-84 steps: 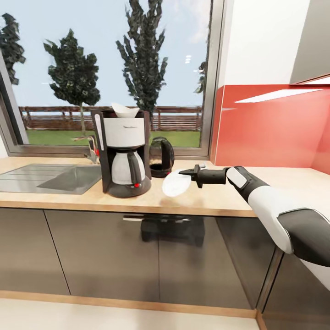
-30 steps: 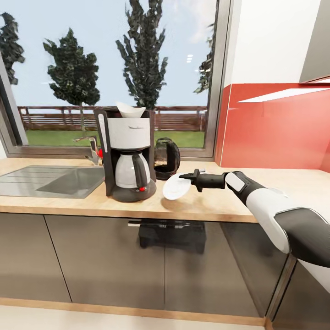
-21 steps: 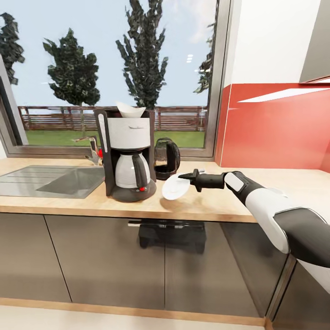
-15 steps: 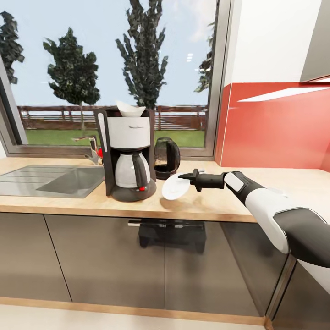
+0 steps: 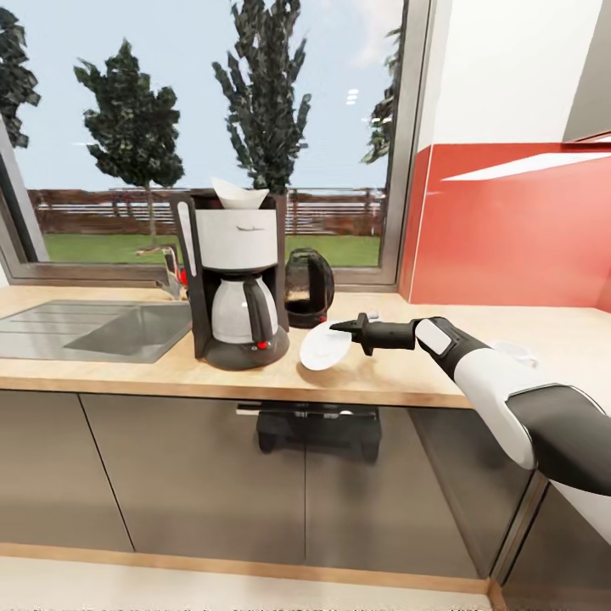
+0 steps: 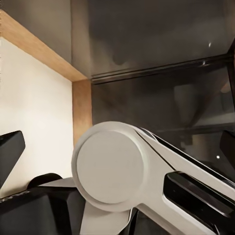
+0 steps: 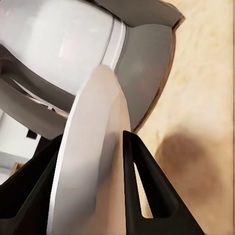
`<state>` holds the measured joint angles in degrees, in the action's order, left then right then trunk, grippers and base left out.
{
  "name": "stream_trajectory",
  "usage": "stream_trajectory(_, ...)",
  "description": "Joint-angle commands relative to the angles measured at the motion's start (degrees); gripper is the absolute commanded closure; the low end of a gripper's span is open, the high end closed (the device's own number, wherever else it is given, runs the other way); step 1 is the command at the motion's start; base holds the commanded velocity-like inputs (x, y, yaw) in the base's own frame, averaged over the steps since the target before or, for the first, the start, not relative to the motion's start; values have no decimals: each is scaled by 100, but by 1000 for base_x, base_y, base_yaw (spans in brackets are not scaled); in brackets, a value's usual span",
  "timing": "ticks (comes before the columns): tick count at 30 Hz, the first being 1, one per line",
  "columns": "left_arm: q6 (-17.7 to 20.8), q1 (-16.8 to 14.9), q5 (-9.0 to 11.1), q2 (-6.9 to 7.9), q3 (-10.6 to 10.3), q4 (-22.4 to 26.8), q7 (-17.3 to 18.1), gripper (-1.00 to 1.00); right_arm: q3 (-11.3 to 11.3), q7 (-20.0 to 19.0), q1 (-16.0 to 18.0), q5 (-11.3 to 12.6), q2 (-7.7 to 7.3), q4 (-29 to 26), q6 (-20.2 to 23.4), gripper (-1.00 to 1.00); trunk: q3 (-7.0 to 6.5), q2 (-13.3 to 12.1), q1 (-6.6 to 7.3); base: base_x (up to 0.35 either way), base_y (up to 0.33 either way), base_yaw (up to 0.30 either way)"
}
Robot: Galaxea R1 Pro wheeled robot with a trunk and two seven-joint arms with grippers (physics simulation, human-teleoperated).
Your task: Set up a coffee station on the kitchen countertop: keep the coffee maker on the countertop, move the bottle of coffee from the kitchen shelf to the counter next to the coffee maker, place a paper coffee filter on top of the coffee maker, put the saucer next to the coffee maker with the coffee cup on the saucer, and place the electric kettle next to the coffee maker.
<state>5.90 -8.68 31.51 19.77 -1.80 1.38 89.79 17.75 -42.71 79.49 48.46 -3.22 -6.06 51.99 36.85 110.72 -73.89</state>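
right gripper point(image 5: 336, 325) is clamped on the saucer point(image 5: 322, 348) rim, holding it tilted just over the counter point(image 5: 382, 378) beside the coffee maker point(image 5: 233, 280), so i reckon i can set it flat there.

White saucer point(image 5: 325, 349) tilted, above counter, just right of coffee maker point(image 5: 235, 280); black kettle point(image 5: 308, 288) behind.

Electric kettle point(image 5: 307, 288) right of coffee maker point(image 5: 235, 280), saucer point(image 5: 324, 349) before it.

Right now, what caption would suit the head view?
Right gripper holds a white saucer above the countertop, beside the coffee maker and kettle.
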Motion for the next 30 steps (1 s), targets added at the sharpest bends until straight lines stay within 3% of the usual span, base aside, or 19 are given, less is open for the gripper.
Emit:
stream_trajectory(1, 60, -2, 13, 1, -18, 2, 21, -100, 35, -29, 5, 32, -3, -1, 14, 100, 15, 3, 1, 0, 0, 0)
stream_trajectory(16, 60, -2, 13, 1, -21, 2, 21, -100, 35, -26, 5, 31, -3, -1, 13, 100, 144, 3, 1, 0, 0, 0)
stream_trajectory(30, 67, -2, 13, 1, -22, 2, 21, -100, 35, -26, 5, 31, -3, -1, 13, 100, 175, 3, 1, 0, 0, 0)
